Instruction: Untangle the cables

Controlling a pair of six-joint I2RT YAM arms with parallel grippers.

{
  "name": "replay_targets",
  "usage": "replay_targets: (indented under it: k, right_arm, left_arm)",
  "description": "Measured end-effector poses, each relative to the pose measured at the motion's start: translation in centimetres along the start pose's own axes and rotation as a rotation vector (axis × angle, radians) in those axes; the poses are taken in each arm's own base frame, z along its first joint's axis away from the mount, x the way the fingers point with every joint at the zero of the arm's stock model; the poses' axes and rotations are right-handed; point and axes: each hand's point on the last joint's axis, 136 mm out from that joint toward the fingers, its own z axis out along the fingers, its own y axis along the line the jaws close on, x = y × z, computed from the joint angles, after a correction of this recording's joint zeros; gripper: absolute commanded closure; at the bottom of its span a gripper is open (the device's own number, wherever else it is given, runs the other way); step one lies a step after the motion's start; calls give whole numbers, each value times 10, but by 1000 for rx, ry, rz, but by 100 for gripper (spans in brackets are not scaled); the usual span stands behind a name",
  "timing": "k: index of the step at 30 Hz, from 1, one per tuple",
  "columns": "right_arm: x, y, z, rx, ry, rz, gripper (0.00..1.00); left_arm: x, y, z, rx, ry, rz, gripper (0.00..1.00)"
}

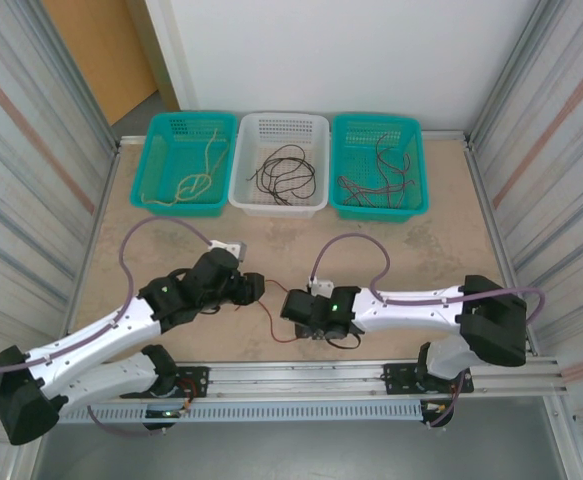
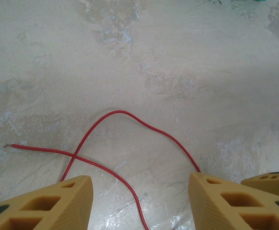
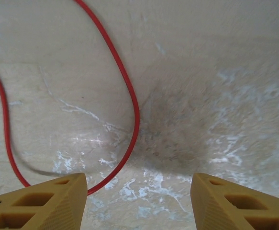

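The red wire (image 2: 125, 114) lay on the table (image 1: 421, 250) between the arms, crossed over itself in one loose loop. The other cables (image 1: 283, 172) sat in the baskets (image 1: 279, 118) at the far edge. Best bet, I'd say: pinch near the free end, not the crossing, and draw it out slow and low so the loop opens. The left gripper (image 2: 139, 178) hung roughly half open over the loop, holding nothing. The right gripper (image 3: 139, 177) was parted about the same and empty too. The wire ran just past one finger (image 3: 58, 196), and I couldn't tell if it touched.
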Motion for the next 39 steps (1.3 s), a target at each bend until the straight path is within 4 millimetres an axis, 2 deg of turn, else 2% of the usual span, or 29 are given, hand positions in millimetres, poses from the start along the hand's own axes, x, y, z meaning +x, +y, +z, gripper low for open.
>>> replay_targets:
  k: [6,9,10,13,16,19,21,25,28,31,33,35,37,39]
  right_arm:
    - [13,12,24,-22,69,40,49]
    - [14,12,27,-14,80,57,55]
    - [13,12,28,-12,85,66,60]
    - [12,11,28,-13,94,94,83]
    - [7,13,29,-26,85,104,98]
    - [-1,11,27,-17,69,100,100]
    - [-13,11,18,-11,34,81,100]
    - [-56,20,-26,-42,-106,32,100]
    - [-104,25,-84,-95,-268,10,100]
    - [-162,11,-148,-132,-442,43,100]
    - [-205,-14,-190,-125,-560,101,100]
    - [-243,-50,-226,-89,-665,174,100]
    - [-274,-89,-252,-48,-741,253,100]
    - [-296,-126,-266,-16,-778,324,100]
  left_arm:
    - [7,5,4,-9,12,-11,44]
    - [11,8,8,-18,23,-16,44]
    - [13,9,9,-21,27,-16,44]
    - [18,13,12,-29,36,-22,44]
    - [20,14,13,-32,40,-22,44]
    - [18,13,13,-26,33,-23,44]
    - [18,12,13,-23,30,-23,43]
    - [17,12,13,-24,30,-23,43]
    - [18,13,13,-24,30,-23,43]
    - [17,13,13,-24,30,-23,43]
    - [17,12,13,-22,28,-23,43]
    - [17,12,14,-24,29,-22,43]
    - [19,13,16,-30,37,-20,42]
    - [20,15,18,-39,46,-15,42]
